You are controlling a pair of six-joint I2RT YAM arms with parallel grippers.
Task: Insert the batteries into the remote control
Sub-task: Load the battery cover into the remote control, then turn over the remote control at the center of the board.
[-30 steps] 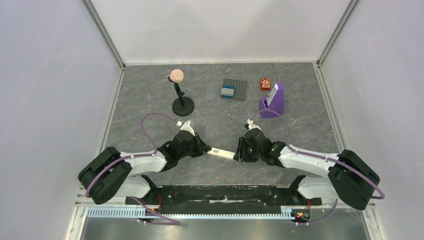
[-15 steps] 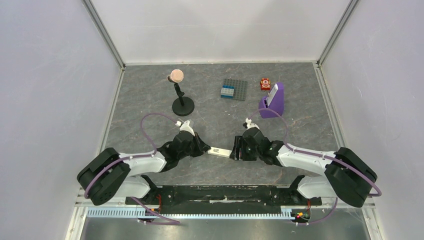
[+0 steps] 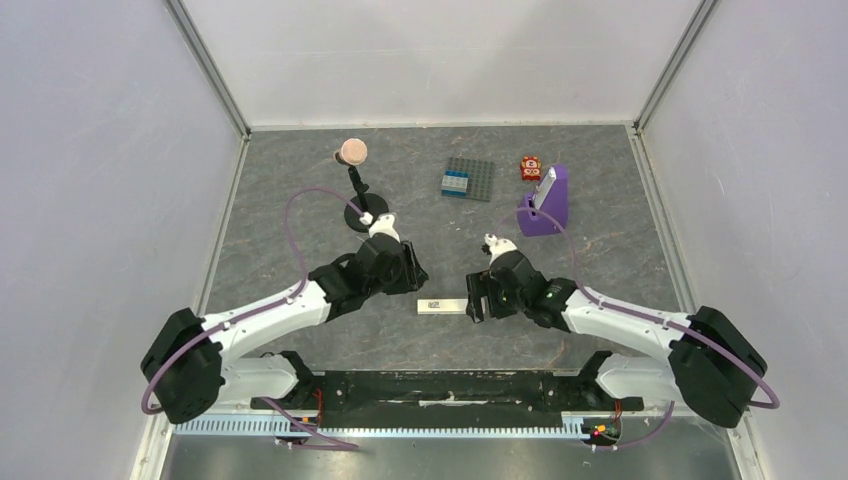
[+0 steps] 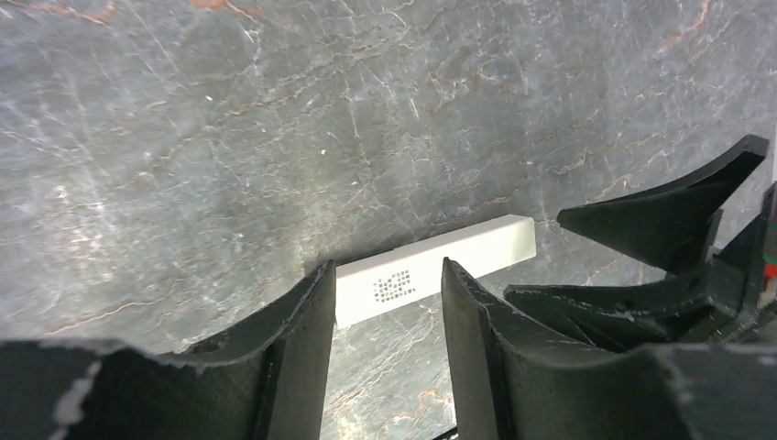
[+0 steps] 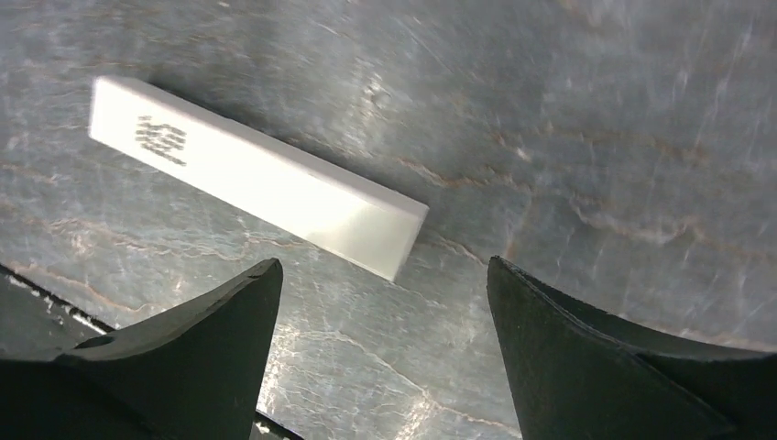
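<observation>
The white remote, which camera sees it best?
The right wrist view: the whole remote shows close up. The left wrist view has it partly hidden behind the left gripper; the top view shows only a tiny white bar.

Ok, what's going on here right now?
Neither arm holds anything. The remote lies flat on the table between the two claws. The left claw is open and points at its printed end. The right claw is open just short of the other end, not touching it. No batteries show in any view, so whether they are already inside can't be told.
</observation>
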